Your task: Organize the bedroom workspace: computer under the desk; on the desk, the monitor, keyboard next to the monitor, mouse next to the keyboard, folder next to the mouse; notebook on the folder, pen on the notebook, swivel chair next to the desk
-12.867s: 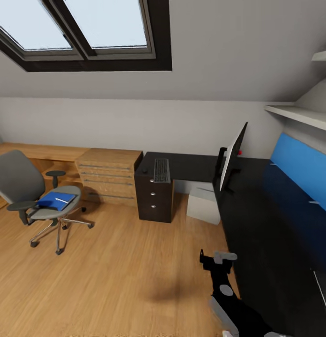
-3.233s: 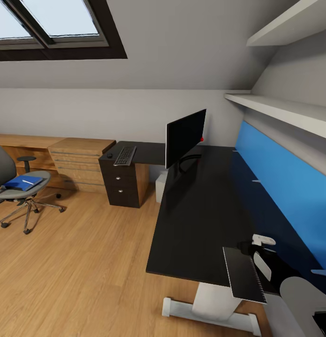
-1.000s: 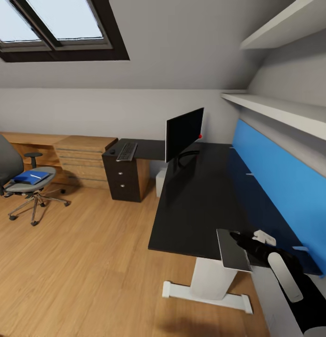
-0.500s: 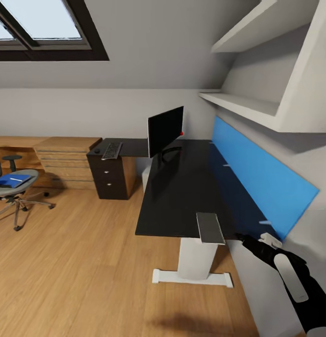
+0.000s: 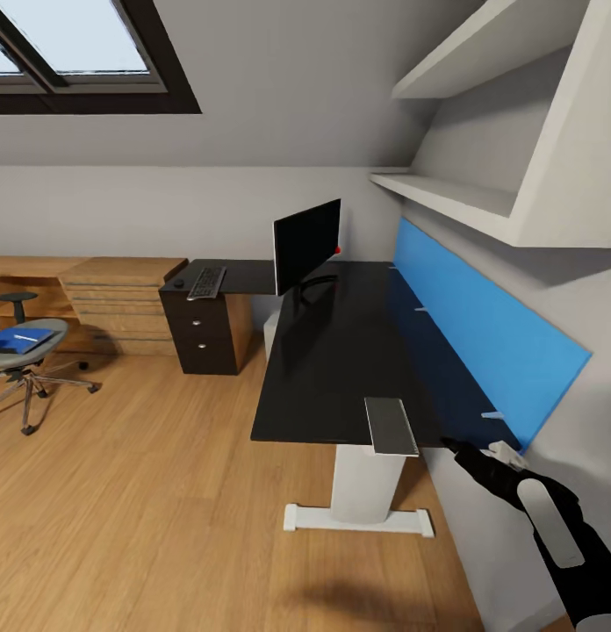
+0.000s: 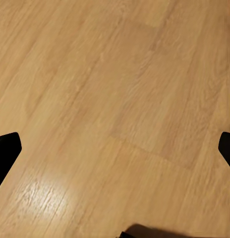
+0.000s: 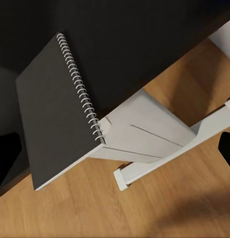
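The black desk (image 5: 341, 351) carries the monitor (image 5: 305, 244); on its far wing lie the keyboard (image 5: 206, 282) and the small mouse (image 5: 178, 283). The pale computer (image 5: 271, 333) stands beneath the desk. A dark grey spiral notebook (image 5: 391, 426) (image 7: 53, 114) lies on the desk's near edge, partly overhanging it. My right gripper (image 5: 483, 456) (image 7: 116, 151) hovers open just right of the notebook, not touching it. At far left the swivel chair (image 5: 20, 362) holds the blue folder (image 5: 14, 341) with the pen (image 5: 26, 336) on it. My left gripper (image 6: 116, 151) hangs open over bare floor.
A blue wall panel (image 5: 481, 338) runs behind the desk, with white shelves (image 5: 446, 197) above it. Light wooden low cabinets (image 5: 121, 303) line the far wall. The desk's white leg (image 5: 363, 496) stands on open wood floor (image 5: 147, 491).
My right gripper has stayed just right of the notebook, which still rests on the desk's near edge. The camera has shifted.
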Controlling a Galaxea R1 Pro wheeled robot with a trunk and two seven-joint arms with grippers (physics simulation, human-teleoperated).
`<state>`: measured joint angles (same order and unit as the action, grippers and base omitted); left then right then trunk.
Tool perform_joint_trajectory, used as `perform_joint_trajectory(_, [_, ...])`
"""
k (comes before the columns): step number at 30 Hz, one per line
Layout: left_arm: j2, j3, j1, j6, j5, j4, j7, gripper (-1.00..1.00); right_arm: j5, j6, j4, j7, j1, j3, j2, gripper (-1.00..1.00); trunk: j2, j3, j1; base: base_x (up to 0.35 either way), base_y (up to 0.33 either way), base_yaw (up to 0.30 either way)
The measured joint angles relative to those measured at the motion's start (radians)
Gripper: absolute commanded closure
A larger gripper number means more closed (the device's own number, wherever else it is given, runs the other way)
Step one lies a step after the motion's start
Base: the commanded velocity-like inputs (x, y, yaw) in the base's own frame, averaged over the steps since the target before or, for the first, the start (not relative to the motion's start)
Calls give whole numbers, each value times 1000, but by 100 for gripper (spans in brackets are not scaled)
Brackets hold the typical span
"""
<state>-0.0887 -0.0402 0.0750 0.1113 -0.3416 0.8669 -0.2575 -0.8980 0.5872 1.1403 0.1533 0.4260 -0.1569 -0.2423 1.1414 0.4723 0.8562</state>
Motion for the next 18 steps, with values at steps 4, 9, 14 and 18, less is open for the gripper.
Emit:
perform_joint_trajectory(4, [1,0,0,0,0,14,-1,-100,-42,9,-12,-1,0,-16,-1,-100,0,0,0,0,0,0])
perform_joint_trajectory(9, [3,-1,0,0,0,20,-3,-100,-131,33,-42,-3,0,-25,-6,-100,7,3,4,0,0,0])
perform_joint_trajectory(14, [4,-1,0,-1,0,21,-5,-100,-171,46,-53,-4,0,-28,-9,-100,42,19,23,0,0,0])
perform_joint_trajectory(18, [4,-1,0,-2,0,20,-6,-100,-181,49,-55,-4,0,-29,-12,-100,70,31,38,0,0,0])
